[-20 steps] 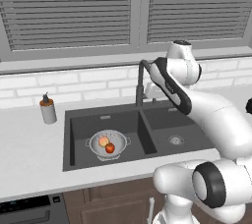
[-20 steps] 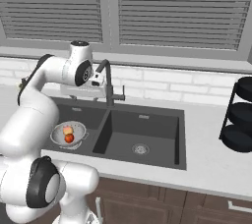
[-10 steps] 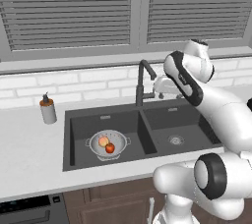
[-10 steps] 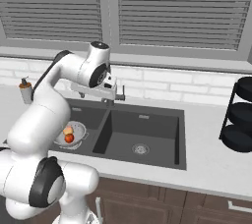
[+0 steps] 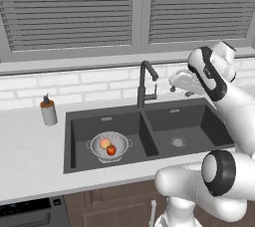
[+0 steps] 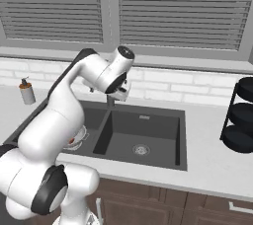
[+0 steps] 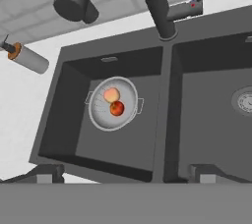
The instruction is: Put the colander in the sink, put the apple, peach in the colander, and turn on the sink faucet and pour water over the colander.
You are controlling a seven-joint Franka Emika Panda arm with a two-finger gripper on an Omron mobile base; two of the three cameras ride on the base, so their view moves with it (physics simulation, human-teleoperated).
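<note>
Far left on the white counter stands a small grey soap bottle w/ an orange collar, upright, well apart from the sink. Next comes the sink's left basin, dark charcoal, w/ the colander sitting on its floor, roughly mid-basin, handles out to either side. Inside the colander lie the peach and the apple, touching or nearly so, peach toward the back wall, apple toward the front edge. From the hand view the same pair shows clearly: peach above, apple just below it, both within the colander rim. At the divider btwn the basins, at the back edge, rises the faucet, tall dark gooseneck; its spout curves forward and ends over the divider area, not over the colander as far as can be told. No water visible. Right basin holds nothing but its round drain. Right of the faucet, at about spout height, hangs the gripper, near the faucet but apart from it, over the middle to front of the right basin; its fingers stand wide apart w/ nothing btwn them. The white arm bends back from there to the lower right. In the right base view, a dark tiered rack stands on the counter at far right, well apart from the sink.
</note>
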